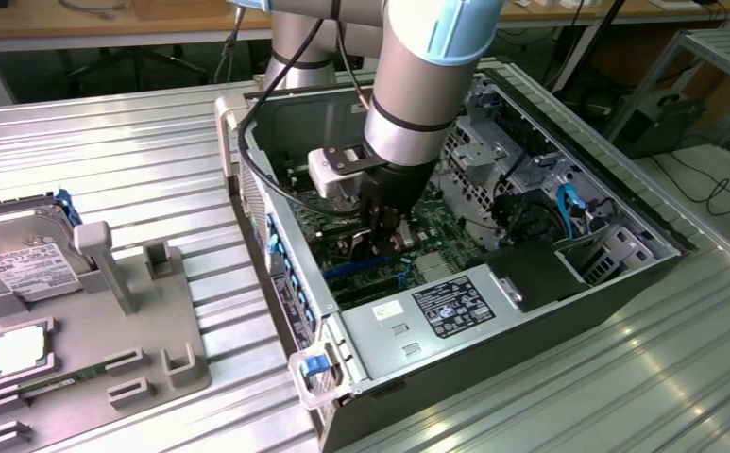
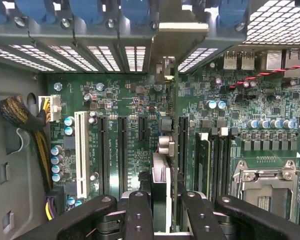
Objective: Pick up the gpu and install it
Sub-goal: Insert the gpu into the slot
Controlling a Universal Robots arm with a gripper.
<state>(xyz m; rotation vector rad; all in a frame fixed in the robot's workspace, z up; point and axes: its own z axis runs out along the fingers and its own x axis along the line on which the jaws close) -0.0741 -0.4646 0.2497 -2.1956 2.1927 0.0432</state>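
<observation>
gpu (image 2: 161,192): held edge-on between the end effector's fingers, standing upright over the motherboard (image 2: 140,130), its bracket end towards the case's rear slot openings.
Long axis: runs straight ahead of the end effector, parallel to the black expansion slots (image 2: 122,155) just beside it.
End effector (image 1: 378,247): clenched on the gpu, reaching down inside the open computer case (image 1: 591,283).
Seating: cannot tell whether the card's edge touches a slot.
Worktop (image 1: 112,151): carries the grey fixture tray (image 1: 88,359), well apart.

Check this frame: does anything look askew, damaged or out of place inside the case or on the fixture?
Nothing stands out. The gripper holds the gpu edge-on, upright above the motherboard, in line with the slots. On the tray, the hard drive sits squarely in its holder.
</observation>
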